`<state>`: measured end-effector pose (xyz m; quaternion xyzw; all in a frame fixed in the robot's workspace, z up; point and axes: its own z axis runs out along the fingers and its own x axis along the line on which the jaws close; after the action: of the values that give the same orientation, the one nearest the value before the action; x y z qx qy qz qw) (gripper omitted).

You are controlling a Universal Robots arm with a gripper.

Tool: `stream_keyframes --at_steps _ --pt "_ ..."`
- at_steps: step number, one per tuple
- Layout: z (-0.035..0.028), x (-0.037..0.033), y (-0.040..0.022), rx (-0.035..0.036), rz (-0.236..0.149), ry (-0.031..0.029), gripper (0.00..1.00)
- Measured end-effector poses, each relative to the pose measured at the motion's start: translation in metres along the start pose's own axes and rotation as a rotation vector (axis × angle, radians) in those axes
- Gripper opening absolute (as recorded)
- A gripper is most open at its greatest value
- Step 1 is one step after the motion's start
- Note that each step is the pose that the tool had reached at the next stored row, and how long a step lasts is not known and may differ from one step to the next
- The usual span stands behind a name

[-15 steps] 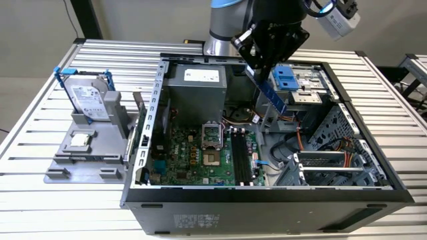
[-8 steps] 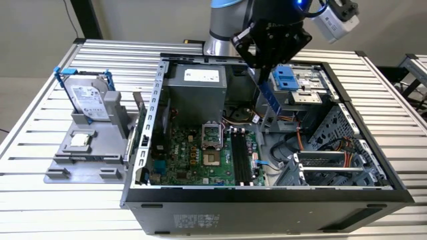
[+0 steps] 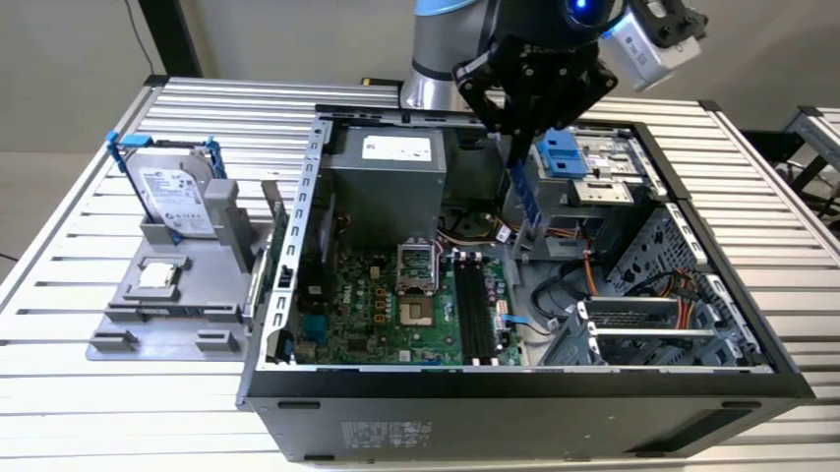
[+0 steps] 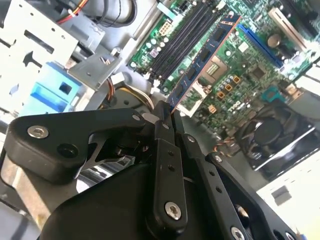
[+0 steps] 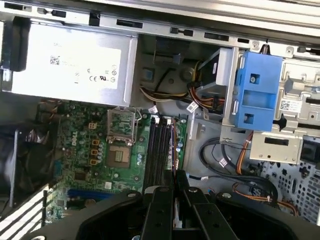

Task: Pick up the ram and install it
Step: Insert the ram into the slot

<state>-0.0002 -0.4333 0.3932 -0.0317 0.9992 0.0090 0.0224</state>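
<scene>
Slatted metal counter [image 3: 53, 374] carries an open computer case [image 3: 525, 388]; above its motherboard slots [image 3: 475, 305] the hand [image 3: 518, 133] clamps the ram [image 3: 521, 192], hanging upright.

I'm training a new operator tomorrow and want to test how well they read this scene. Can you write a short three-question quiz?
1. Fill in: in the exterior view, the hard drive stands outside the case, on the view's ____.
2. True or false: the ram is seated in a memory slot.
3. The gripper is shut on: A) the ram, B) the hard drive, C) nothing.

Key: 1 left; 2 false, it hangs endwise from the gripper above the board; 3 A.
</scene>
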Motion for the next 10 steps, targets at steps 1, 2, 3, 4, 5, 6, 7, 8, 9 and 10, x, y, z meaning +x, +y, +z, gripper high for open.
stream_keyframes --at_steps 1,2,3,4,5,6,7,8,9,10 --pt "0.0001 0.0000 0.0000 0.0008 0.019 -0.0004 0.00" --pt "0.0002 0.0000 0.0000 0.0016 0.036 -0.0006 0.00" --pt "0.0003 0.0000 0.0000 0.0024 0.054 -0.0009 0.00" --pt "0.0003 0.0000 0.0000 0.0031 0.067 -0.0011 0.00" --pt "0.0003 0.0000 0.0000 0.0037 0.080 -0.0013 0.00" --pt "0.0004 0.0000 0.0000 0.0042 0.092 -0.0016 0.00" --pt "0.0004 0.0000 0.0000 0.0047 0.105 -0.0018 0.00" --pt "0.0004 0.0000 0.0000 0.0051 0.115 -0.0019 0.00" --pt "0.0004 0.0000 0.0000 0.0053 0.118 -0.0019 0.00" --pt "0.0004 0.0000 0.0000 0.0055 0.120 -0.0020 0.00"
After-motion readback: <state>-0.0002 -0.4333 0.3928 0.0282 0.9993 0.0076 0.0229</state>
